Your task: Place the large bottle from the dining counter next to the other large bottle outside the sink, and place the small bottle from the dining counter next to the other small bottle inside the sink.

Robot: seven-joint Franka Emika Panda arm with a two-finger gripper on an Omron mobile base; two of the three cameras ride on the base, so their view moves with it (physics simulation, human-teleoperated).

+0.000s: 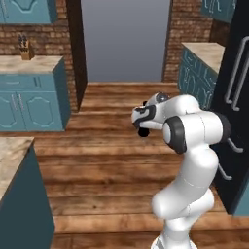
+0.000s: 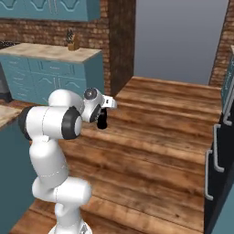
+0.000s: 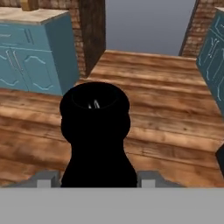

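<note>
Black bottle (image 3: 95,135) sits pinched between the two fingers of the tool (image 3: 98,178), its round mouth facing the hand camera and its body filling the gap between the tips. Which of the two black bottles it is I cannot tell for sure; in the right base view it shows as a short dark shape (image 2: 102,119) hanging below the wrist, so it is probably the small bottle. The tool (image 1: 142,127) is carried high over the wooden floor (image 1: 112,165), well away from any table, in the open middle of the kitchen. A corner of the marbled table (image 1: 10,155) shows at the left edge of the left base view. By my judgement the task is midway through a carry: one bottle is picked up, its placing by the sink is left, and the sink is not among what I can see here.
</note>
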